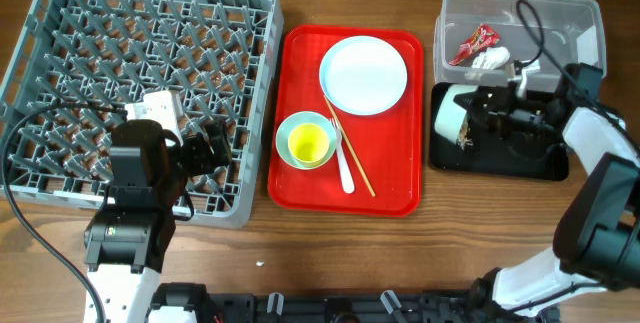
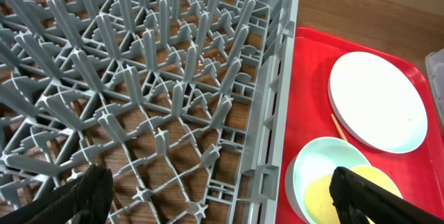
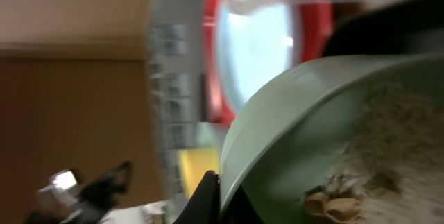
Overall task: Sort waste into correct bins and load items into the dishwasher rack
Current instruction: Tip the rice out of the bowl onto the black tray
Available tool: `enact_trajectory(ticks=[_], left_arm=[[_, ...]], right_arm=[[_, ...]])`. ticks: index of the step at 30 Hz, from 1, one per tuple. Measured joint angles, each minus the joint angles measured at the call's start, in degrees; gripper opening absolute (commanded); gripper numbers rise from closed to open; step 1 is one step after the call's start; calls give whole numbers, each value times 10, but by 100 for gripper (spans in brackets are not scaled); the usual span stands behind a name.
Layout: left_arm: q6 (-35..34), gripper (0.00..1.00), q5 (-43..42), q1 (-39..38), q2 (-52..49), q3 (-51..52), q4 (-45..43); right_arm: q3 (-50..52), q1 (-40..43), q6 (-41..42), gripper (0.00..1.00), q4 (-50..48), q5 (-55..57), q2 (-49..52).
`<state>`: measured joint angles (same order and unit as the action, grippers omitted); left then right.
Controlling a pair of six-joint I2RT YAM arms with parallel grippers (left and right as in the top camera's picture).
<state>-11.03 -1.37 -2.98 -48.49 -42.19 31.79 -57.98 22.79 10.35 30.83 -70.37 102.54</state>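
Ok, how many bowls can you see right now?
2. One bowl sits on the red tray with the yellow cup inside it; the other bowl is tipped sideways over the black tray, in the right hand. No others show.

A pale mint-green bowl (image 3: 291, 113) is tipped on its side close up, with beige crumbly food scraps (image 3: 374, 175) inside. A dark fingertip (image 3: 207, 195) of the right gripper (image 3: 211, 191) touches its rim. Farther off, blurred, are a white plate (image 3: 257, 50), a red tray (image 3: 210, 64) and the grey rack (image 3: 173, 78)
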Motion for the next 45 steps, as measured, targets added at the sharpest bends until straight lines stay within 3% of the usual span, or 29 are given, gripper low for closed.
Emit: enact_trajectory(ticks=[5,11,21,30,37,45], left_arm=[[0,100,0,0,0,0,0],[0,100,0,0,0,0,0],[0,100,0,0,0,0,0],[0,100,0,0,0,0,0],[0,100,0,0,0,0,0],[0,100,0,0,0,0,0]], right_arm=[[1,32,1,4,-10,-100,34],[2,76,29,4,-28,-140,45],[3,160,182,4,-105,-190,49],[3,159,235,4,-134,-190,49],[3,139,218,4,-111,-139,49],[3,59,187,5,-101,-95,33]])
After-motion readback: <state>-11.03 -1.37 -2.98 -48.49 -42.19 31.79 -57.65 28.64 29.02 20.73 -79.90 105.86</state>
